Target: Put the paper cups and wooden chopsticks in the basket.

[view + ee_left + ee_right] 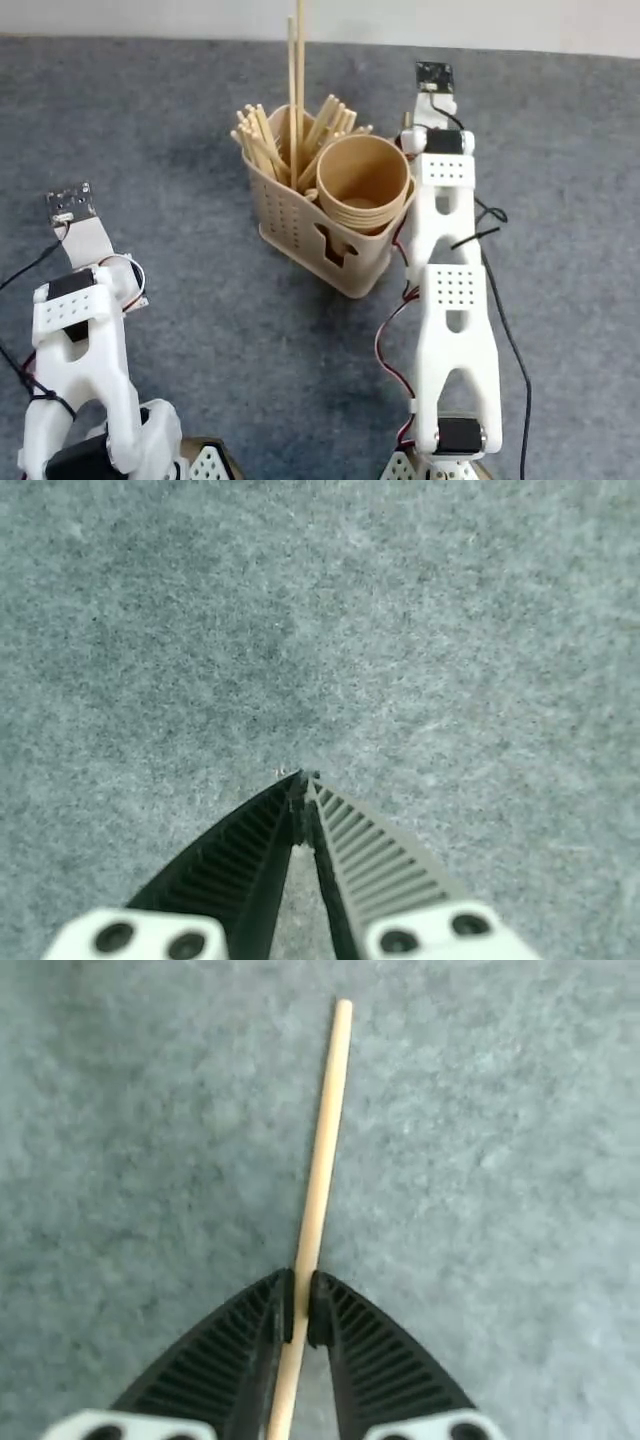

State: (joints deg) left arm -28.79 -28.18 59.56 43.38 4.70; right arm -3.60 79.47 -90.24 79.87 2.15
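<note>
As the right gripper [300,1305] pinches a lone wooden chopstick [325,1130] above the carpet [500,1160], it looks bound for the basket [300,235] at centre frame. Left gripper [303,777] sits closed on nothing, its arm kept clear at lower left.

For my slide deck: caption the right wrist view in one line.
Right gripper, fingers shut on a wooden chopstick, with grey carpet behind.

The basket [300,235] holds a bundle of chopsticks [262,140] and, seemingly, several nested paper cups [345,205].
</note>
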